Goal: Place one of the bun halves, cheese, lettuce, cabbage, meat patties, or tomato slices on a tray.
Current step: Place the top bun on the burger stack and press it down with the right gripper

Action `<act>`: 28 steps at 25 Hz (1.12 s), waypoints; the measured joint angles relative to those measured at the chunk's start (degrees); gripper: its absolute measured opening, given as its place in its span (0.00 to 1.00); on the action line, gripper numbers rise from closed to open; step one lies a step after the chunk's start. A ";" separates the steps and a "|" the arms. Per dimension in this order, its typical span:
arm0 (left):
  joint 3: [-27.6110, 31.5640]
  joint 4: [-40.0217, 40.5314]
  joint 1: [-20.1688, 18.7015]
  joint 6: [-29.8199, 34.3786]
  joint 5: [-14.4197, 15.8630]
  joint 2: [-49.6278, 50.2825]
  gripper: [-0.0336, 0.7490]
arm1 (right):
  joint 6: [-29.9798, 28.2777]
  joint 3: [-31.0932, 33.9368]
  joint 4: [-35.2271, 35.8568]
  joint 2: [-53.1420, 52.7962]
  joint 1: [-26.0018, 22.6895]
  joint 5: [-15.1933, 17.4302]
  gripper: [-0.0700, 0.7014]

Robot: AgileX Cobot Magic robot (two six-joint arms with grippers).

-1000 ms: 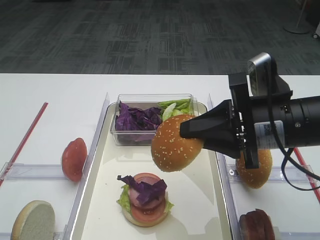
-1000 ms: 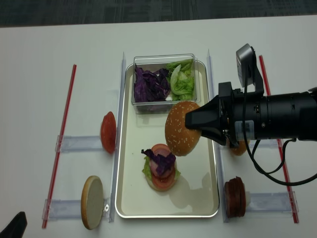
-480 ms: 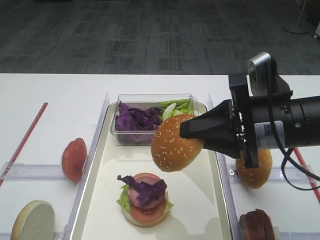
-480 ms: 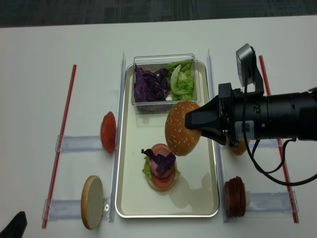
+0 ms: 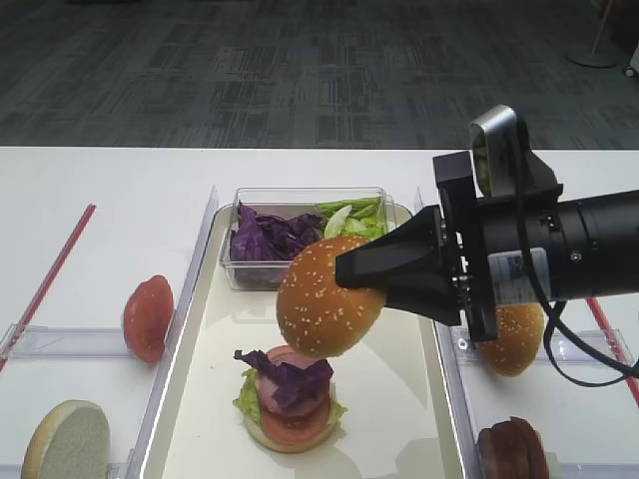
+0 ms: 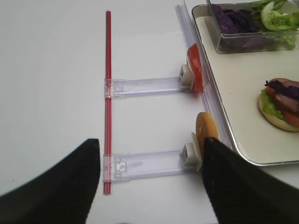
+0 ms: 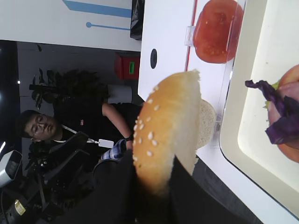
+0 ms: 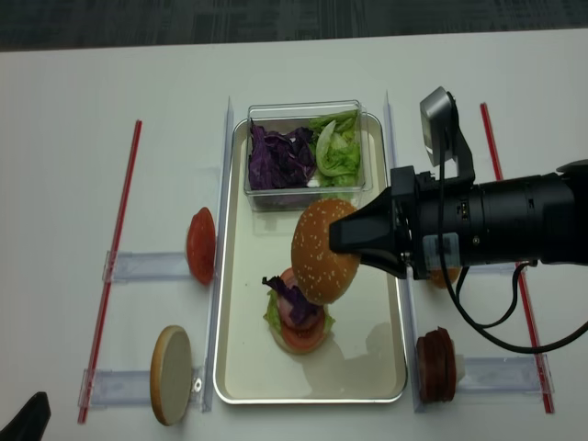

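Most of the stack (image 5: 288, 399) already sat on the tray (image 5: 190, 349): bun base, lettuce, tomato, meat, cabbage. My right gripper (image 5: 344, 271), clenched on the sesame bun top (image 5: 324, 297), held it in the air just above that stack, so setting it down remained.

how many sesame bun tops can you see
2. One bun top is held in the right gripper above the tray; the other stands right of the tray, mostly hidden behind the arm.
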 joint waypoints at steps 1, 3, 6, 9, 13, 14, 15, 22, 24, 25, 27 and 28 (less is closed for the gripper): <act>0.00 0.00 0.00 0.00 0.00 0.00 0.61 | 0.00 0.00 0.10 0.00 0.00 0.00 0.31; 0.00 0.00 0.00 0.00 0.00 0.00 0.61 | 0.00 0.00 0.36 0.13 0.00 0.00 0.31; 0.00 0.00 0.00 0.00 0.00 0.00 0.61 | 0.00 0.00 0.84 0.84 0.01 0.00 0.31; 0.00 0.00 0.00 0.00 0.00 0.00 0.61 | -0.75 0.00 1.06 2.77 0.01 0.00 0.31; 0.00 0.00 0.00 0.00 0.00 0.00 0.61 | -1.91 0.00 2.15 4.53 0.01 -0.11 0.31; 0.00 0.00 0.00 0.00 0.00 0.00 0.61 | -2.16 0.00 2.49 4.84 0.01 -0.11 0.31; 0.00 0.00 0.00 0.00 0.00 0.00 0.61 | -2.29 -0.03 2.63 5.09 0.01 -0.11 0.31; 0.00 0.00 0.00 0.00 0.00 0.00 0.61 | -2.75 -1.50 2.99 5.98 0.01 -0.21 0.31; 0.00 0.00 0.00 0.00 0.00 0.00 0.61 | -2.75 -2.34 2.99 5.98 0.01 -0.21 0.31; 0.00 0.00 0.00 0.00 0.00 0.00 0.61 | -2.75 -2.69 2.99 5.98 0.01 -0.21 0.31; 0.00 0.00 0.00 0.00 0.00 0.00 0.61 | -2.75 -2.80 3.12 5.98 0.01 -0.21 0.31; 0.00 0.00 0.00 0.00 0.00 0.00 0.61 | -2.75 -2.80 3.12 5.98 0.01 -0.21 0.31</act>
